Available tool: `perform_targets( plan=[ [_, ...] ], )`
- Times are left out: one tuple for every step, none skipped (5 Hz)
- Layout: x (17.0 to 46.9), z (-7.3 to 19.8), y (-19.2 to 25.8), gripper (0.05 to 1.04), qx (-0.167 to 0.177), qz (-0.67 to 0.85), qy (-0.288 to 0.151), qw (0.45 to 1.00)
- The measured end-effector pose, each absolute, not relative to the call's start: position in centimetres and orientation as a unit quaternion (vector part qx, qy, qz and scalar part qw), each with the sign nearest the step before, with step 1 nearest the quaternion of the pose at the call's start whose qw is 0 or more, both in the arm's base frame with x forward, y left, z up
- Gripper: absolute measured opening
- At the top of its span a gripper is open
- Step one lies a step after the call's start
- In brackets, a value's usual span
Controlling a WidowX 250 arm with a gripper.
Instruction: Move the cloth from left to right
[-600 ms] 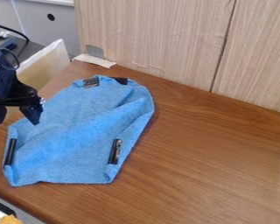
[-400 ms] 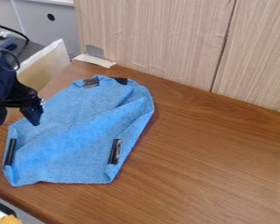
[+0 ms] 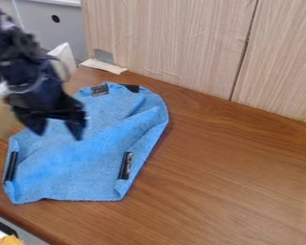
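My black gripper (image 3: 58,133) hangs over the upper left part of the blue cloth (image 3: 85,165), its two fingertips apart with nothing between them. The cloth lies on the left side of the wooden table, its edges partly folded in. Black clips or strips sit at its left edge, its lower right side and its top. Part of the cloth's upper left is hidden behind the gripper.
A light wood panel (image 3: 175,43) stands along the back of the brown table (image 3: 238,172). Tape (image 3: 103,66) lies at its foot. At the lower left corner, beyond the table edge, is an orange object (image 3: 11,240).
The gripper has moved right from the left edge of the view and now stands over the cloth. The cloth lies as before.
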State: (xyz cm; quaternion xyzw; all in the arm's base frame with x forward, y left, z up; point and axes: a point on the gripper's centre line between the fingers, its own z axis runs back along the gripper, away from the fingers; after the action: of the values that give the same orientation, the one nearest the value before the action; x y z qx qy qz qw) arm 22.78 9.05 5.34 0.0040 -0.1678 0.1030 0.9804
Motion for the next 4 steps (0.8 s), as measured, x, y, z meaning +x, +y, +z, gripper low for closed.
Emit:
perform_targets(
  plan=[
    [23.8,4.1,7.1,0.999,-0.002,0.083,-0.158,0.984],
    [24.6,1.8,5.2,0.999,0.027,0.059,-0.146,0.987],
    [24.9,-0.8,4.4,0.999,0.035,0.047,-0.129,0.990],
    [26.1,-1.6,4.4,0.999,0.037,0.042,-0.130,0.990]
  ],
)
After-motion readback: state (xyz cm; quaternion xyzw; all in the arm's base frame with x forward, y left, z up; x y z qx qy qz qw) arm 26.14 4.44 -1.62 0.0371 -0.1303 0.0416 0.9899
